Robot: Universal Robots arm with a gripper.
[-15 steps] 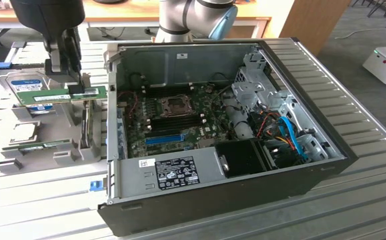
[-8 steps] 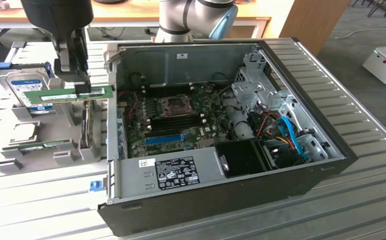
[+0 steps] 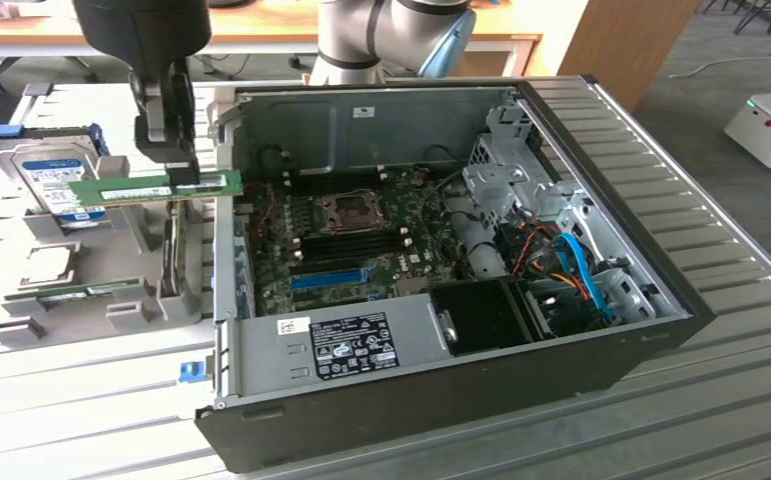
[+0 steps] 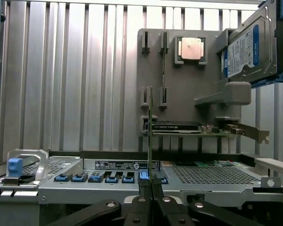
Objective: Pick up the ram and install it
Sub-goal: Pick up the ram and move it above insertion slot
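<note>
Above the grey holder tray point(image 3: 72, 312) point(image 4: 179, 94), on the exterior view's left of the open computer case point(image 3: 358, 125): count is one ram point(image 3: 125, 190) point(image 4: 150, 122) in hand, and one more ram, one hard drive point(image 3: 58, 180) point(image 4: 250, 47), one processor chip point(image 3: 38, 262) point(image 4: 191, 48) and one expansion card point(image 4: 179, 128) on the tray. My gripper point(image 3: 182, 172) point(image 4: 150, 184) is closed almost fully, its fingers pinching the ram's thin board between them. The stick hangs clear of the tray with its long edge level. Its end reaches the case's near wall; contact there cannot be judged. That wall stands between the ram and the motherboard point(image 3: 358, 235), where one blue slot point(image 3: 328, 278) shows.
</note>
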